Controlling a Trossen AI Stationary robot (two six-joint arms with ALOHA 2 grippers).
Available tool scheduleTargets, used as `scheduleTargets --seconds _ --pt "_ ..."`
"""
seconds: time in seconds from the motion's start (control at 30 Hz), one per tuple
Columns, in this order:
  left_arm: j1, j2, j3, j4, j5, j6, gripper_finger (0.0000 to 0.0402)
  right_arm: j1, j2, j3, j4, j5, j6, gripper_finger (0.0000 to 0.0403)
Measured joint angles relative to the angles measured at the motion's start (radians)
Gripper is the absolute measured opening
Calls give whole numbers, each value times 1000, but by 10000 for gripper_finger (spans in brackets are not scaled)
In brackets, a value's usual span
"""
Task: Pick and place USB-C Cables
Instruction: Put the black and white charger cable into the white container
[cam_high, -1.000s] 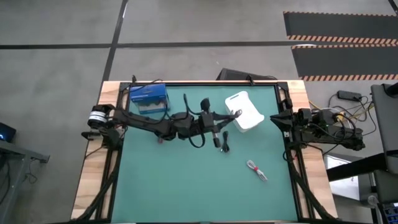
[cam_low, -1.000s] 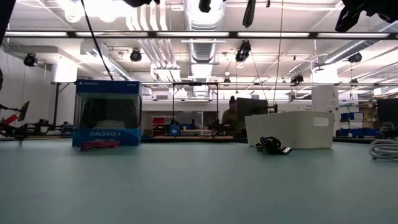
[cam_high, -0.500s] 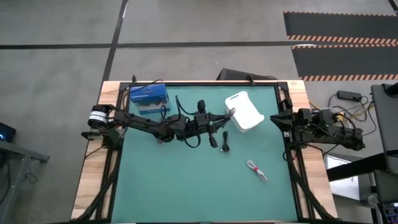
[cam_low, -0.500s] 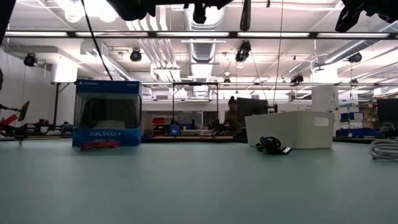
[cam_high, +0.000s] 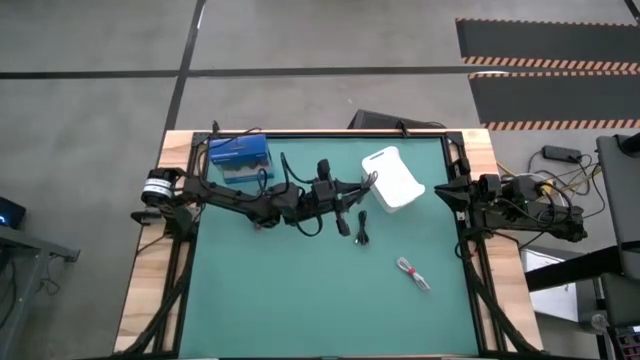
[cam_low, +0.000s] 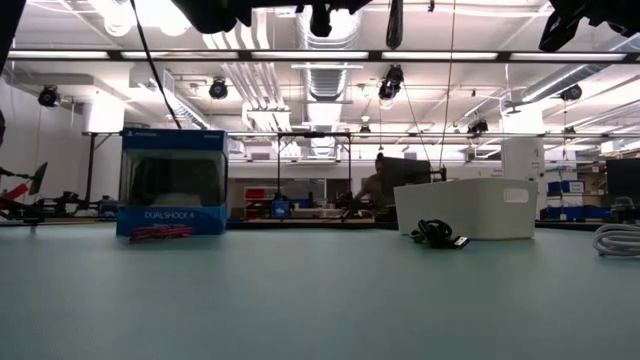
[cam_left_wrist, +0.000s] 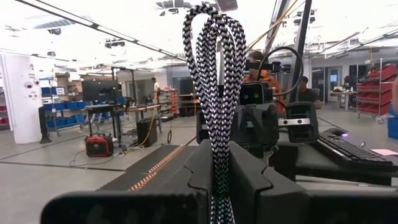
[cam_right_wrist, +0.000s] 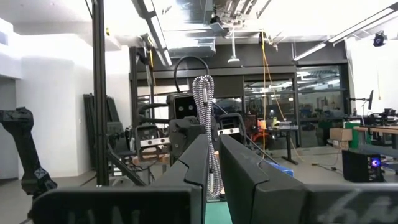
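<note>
**Left arm carrying braided cable toward the bin**

Over the green table (cam_high: 300, 300), the left arm is reaching to mid-frame in the high view. The left gripper (cam_left_wrist: 217, 163) is pinching the silver-grey cable (cam_left_wrist: 217, 93) tight, its loop standing upright. The likely drop is the white bin (cam_high: 392, 178), upper centre. Clearing its near wall before releasing is what matters.

The right gripper (cam_high: 448, 190) is waiting closed and empty at the right edge. The blue box (cam_high: 240, 153) is sitting upper left, out of the way. The black cable (cam_high: 362, 235) is lying just below the bin. The white-and-red cable (cam_high: 412, 272) is lying lower right.
</note>
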Motion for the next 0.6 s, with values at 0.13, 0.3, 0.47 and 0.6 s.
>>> scheduleTargets --seconds 0.13,0.3,0.47,0.6 --pt "3 0 0 0 0 -1 11 0 0 0 1 0 0 29" --pt "7 0 0 3 0 -2 11 0 0 0 1 0 0 29" --pt "10 0 0 31 0 -2 11 0 0 0 1 0 0 29" --pt "13 0 0 29 0 -11 11 0 0 0 1 1 -8 29"
